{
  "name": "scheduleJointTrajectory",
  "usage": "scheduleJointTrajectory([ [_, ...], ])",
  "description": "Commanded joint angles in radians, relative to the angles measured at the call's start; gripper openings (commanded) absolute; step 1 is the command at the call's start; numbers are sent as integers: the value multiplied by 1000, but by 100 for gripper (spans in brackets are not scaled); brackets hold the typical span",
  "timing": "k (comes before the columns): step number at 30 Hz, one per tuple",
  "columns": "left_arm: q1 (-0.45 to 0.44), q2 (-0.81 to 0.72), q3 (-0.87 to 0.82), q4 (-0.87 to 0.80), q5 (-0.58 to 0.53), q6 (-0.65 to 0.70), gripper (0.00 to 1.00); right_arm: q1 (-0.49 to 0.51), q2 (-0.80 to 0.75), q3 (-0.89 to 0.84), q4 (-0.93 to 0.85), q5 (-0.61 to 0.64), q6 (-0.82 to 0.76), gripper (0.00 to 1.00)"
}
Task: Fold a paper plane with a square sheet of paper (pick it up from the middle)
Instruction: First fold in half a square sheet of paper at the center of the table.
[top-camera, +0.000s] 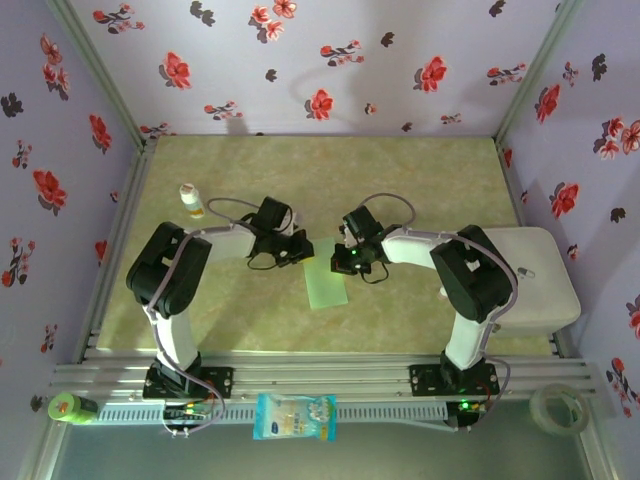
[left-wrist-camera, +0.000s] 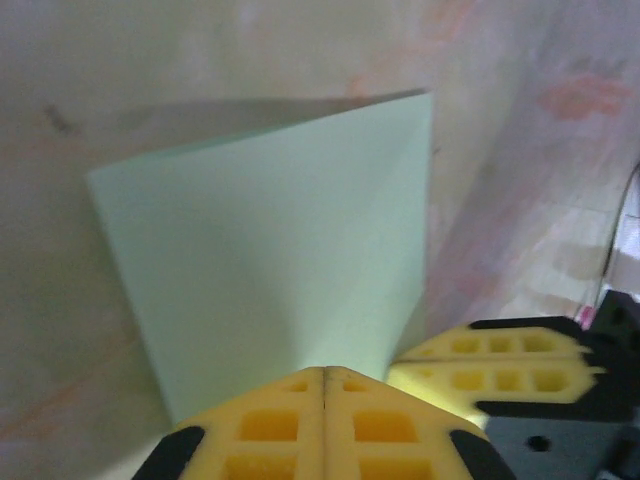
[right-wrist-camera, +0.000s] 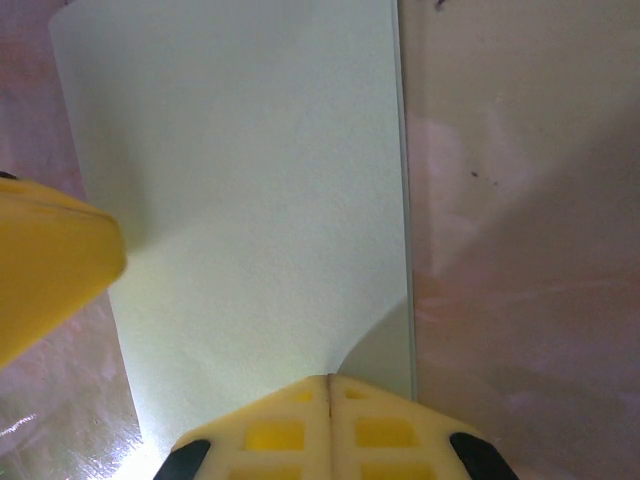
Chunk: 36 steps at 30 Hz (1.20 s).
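On the near rail sits a white-and-blue packet (top-camera: 295, 416), its contents too blurred to name. In the middle of the counter (top-camera: 420, 170), the square sheet of paper (top-camera: 326, 285) lies between the arms as a narrow rectangle with a doubled edge along one side. I judge one half-fold done, with the nose folds and wings not yet made. The left gripper (left-wrist-camera: 325, 385) and right gripper (right-wrist-camera: 330, 388) are both clenched, tips at the sheet's far end — pinching or merely pressing, I cannot tell. At the right stands a white tub (top-camera: 545, 300), its inside unreadable. Far left is a small capped bottle (top-camera: 189, 199) — contents unseen.
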Motion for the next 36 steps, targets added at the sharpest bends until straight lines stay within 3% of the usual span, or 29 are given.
scheduleJointTrajectory([
  [1, 6, 11, -18, 16, -25, 36, 0, -5, 92, -66, -197, 179, -15, 0],
  [19, 67, 78, 48, -29, -135, -45, 0, -5, 95, -76, -196, 179, -19, 0],
  [36, 97, 102, 93, -11, -131, -67, 0, -5, 95, -77, -200, 175, -27, 0],
])
